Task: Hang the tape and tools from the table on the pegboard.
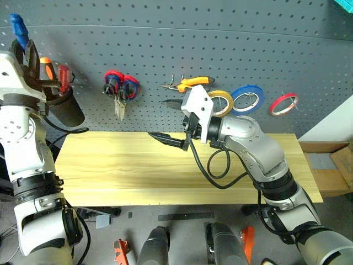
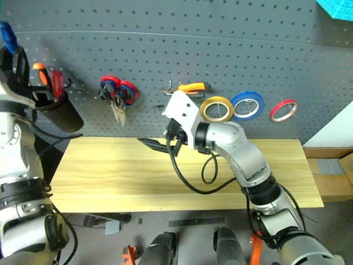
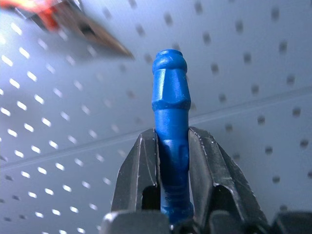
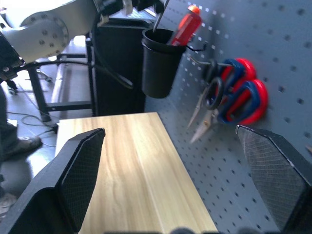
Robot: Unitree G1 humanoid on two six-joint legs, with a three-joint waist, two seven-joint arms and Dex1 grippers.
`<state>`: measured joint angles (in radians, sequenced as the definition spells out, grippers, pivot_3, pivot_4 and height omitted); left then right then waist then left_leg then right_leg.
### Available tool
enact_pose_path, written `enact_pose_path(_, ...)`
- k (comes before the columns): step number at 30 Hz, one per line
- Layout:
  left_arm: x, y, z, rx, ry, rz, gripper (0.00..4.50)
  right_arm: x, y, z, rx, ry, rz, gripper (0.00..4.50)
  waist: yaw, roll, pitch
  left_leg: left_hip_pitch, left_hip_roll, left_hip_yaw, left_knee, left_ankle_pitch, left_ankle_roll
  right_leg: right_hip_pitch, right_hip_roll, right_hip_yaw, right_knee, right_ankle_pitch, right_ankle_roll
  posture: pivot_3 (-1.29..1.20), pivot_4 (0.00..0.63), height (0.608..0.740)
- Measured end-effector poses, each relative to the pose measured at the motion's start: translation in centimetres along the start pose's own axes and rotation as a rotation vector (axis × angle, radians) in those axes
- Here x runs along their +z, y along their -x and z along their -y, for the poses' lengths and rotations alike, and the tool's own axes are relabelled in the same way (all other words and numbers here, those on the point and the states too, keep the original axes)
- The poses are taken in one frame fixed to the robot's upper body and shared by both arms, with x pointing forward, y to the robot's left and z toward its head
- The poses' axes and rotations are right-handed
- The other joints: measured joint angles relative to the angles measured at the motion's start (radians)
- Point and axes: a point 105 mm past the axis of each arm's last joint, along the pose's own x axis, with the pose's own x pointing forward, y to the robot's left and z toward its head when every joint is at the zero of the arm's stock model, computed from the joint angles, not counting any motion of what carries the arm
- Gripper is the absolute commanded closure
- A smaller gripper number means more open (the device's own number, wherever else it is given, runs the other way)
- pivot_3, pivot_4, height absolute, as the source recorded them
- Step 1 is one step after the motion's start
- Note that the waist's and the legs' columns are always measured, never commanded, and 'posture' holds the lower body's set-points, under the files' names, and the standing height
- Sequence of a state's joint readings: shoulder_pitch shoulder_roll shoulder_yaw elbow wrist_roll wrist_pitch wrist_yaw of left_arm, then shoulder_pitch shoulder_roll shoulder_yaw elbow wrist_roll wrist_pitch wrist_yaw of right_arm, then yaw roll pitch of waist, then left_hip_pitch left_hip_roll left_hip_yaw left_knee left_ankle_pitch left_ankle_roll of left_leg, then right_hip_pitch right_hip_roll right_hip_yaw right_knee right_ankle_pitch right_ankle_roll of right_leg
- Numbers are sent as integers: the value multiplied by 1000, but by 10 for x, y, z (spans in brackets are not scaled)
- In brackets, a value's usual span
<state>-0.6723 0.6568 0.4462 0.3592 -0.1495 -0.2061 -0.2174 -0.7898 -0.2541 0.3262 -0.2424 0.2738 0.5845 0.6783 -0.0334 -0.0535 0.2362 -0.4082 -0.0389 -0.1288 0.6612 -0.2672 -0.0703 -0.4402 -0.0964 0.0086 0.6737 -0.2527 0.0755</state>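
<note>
Left claw (image 3: 173, 146) clamped on the blue screwdriver (image 3: 170, 97) by its handle, raised right at the black cup (image 1: 67, 110) on the pegboard (image 1: 220, 49); right claw (image 4: 170, 180) spread wide, empty, over the tabletop (image 1: 138, 165). Screwdriver looks light, stiff, slick plastic, so mid-handle hold suits. Red and orange screwdrivers (image 1: 58, 77) already crowd the cup; red-blue scissors (image 1: 121, 91) hang beside it.

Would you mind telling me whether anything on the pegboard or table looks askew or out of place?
Nothing stands out. The yellow tape, pliers and both scissors hang on the pegboard. The left gripper is shut on the blue screwdriver, above the black cup.
</note>
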Motion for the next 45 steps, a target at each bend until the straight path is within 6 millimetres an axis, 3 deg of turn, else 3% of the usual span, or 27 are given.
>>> enact_pose_path(10, -26, 3, 17, 48, 32, 5, 4023, -3, 5, 0, -23, 19, -29, 0, -37, 0, -12, 0, 0, 0, 1, 0, 0, -1, -1, 0, 2, 0, 0, -99, 121, 740)
enact_pose_path(15, -31, 16, 5, 125, 18, -1, 2311, -5, 9, 3, -29, 26, -52, 0, -60, 0, -27, 1, 0, 0, 2, 0, 0, -1, -1, 2, 4, 0, 0, -89, 117, 740)
enact_pose_path(22, -20, 22, -4, 182, 13, 44, 36, -6, 10, 3, -27, 28, -57, 0, -65, 0, -43, 4, -1, 1, 2, 0, 0, 0, -1, 3, 6, 0, 0, -80, 112, 740)
enact_pose_path(29, -6, 21, -11, 242, 69, 83, 36, -7, 12, 4, -30, 32, -65, 0, -66, -2, -51, 6, -1, 1, 2, 0, 0, 3, 0, 4, 7, 0, 0, -84, 107, 740)
enact_pose_path(31, 8, 16, 1, 182, 82, 116, 36, -10, 15, 5, -36, 30, -74, 0, -65, -3, -53, 6, -1, 1, 2, 0, 0, 3, -1, 4, 7, 0, 0, -84, 106, 740)
enact_pose_path(33, 29, 10, 29, 42, 104, 158, 36, -16, 23, 7, -58, 14, -80, 0, -56, -4, -57, 6, -1, 0, 2, 0, 0, 5, -1, 4, 6, 0, 0, -82, 105, 740)
enact_pose_path(35, 37, 13, 54, -80, 127, 148, 36, -17, 32, 3, -59, -2, -68, 0, -56, 0, -63, 7, -1, 1, 2, 0, 0, 5, -1, 5, 6, 0, 0, -81, 105, 740)
enact_pose_path(40, 10, 47, 101, -327, 230, -66, 36, -32, 59, -6, -107, -67, -71, 0, -68, 8, -71, 11, 1, 4, 1, -2, 4, 6, 3, 8, 7, 0, 0, -71, 101, 740)
enact_pose_path(45, -21, 96, 140, -448, 386, -333, 36, -61, 77, -10, -223, -145, -125, 0, -62, 10, -72, 30, 3, 3, 1, -2, 5, 27, 5, 8, 5, 0, 0, -82, 93, 740)
